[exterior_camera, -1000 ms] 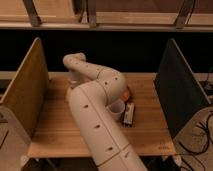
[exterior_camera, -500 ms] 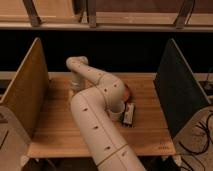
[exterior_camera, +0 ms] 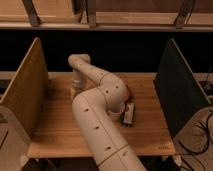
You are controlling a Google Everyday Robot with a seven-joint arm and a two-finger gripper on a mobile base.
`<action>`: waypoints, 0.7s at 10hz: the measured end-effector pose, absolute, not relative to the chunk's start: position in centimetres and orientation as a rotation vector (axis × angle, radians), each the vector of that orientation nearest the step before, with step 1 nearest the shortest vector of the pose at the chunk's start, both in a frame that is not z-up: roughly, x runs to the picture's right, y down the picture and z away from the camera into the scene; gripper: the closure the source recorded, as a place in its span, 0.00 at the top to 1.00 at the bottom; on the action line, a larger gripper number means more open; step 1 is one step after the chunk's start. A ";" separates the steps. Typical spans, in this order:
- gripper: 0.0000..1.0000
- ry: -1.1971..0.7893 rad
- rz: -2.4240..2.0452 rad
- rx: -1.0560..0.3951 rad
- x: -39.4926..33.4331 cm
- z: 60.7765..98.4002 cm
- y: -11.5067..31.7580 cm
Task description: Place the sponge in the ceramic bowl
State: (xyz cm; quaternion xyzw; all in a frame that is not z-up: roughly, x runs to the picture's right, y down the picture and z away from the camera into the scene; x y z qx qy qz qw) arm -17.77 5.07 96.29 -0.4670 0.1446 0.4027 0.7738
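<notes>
Nearest to us, the arm's thick cream link (exterior_camera: 102,137) rose from the front edge of the wooden table (exterior_camera: 52,131) and covered much of its middle. Just to the right of that link lay a pale object with a dark side and near end (exterior_camera: 129,114), probably a bottle on its side. Behind the elbow we saw only a thin red sliver of the ceramic bowl (exterior_camera: 128,93), and the arm hid its inside.

Farther back, the forearm doubled over to the left and dropped the gripper (exterior_camera: 74,92) down to the tabletop. It sat well apart from the bowl, on the arm's other side, with its fingers drawn together.

We could not find the sponge anywhere. It may have been under the wrist, pinched in the gripper or in the hidden part of the bowl. We therefore could not say whether the gripper held anything.

We judged that the scene fitted a grasp on the sponge at the left, with the carry to the bowl left to do. The hidden bowl kept us from ruling out that the sponge already lay inside.

A tan side panel (exterior_camera: 25,92) and a dark one (exterior_camera: 177,90) flanked the table.
</notes>
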 end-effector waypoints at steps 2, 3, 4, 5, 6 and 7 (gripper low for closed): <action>0.00 0.285 0.895 -0.961 -17.3 95.6 2.6; 0.00 0.277 0.912 -0.925 -16.9 95.3 1.1; 0.00 0.272 0.929 -0.892 -16.5 94.9 -0.2; 0.00 0.272 0.965 -0.843 -15.3 94.2 -2.0; 0.00 0.273 1.006 -0.803 -14.0 93.5 -3.6; 0.00 0.277 1.043 -0.776 -12.7 92.9 -4.6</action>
